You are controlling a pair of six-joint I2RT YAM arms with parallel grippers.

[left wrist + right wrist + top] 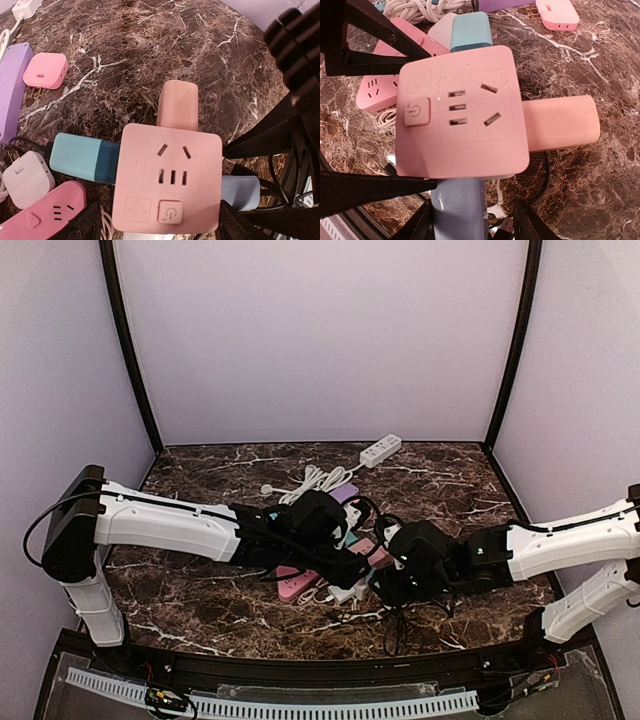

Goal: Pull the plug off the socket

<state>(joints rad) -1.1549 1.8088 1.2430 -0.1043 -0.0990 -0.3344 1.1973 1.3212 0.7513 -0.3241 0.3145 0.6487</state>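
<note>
A pink cube socket (167, 177) lies on the marble table with three plugs in its sides: a teal plug (82, 157), a salmon plug (177, 105) and a blue-grey plug (457, 210). My left gripper (159, 227) is open and straddles the socket's near end, one finger (82, 225) left of it and the other finger (237, 227) right of it. My right gripper (472, 222) is open around the blue-grey plug. Its left finger (417, 225) is against the plug and its right finger (532, 225) stands a little apart. In the top view both grippers meet at the socket (368, 552).
A pink power strip (45, 212), a white adapter (25, 177), a purple strip (12, 85) and a small pink plug (45, 70) lie left of the socket. A white power strip (381, 449) and coiled white cable (318, 480) sit farther back. Black cables (395, 625) trail toward the table's near edge.
</note>
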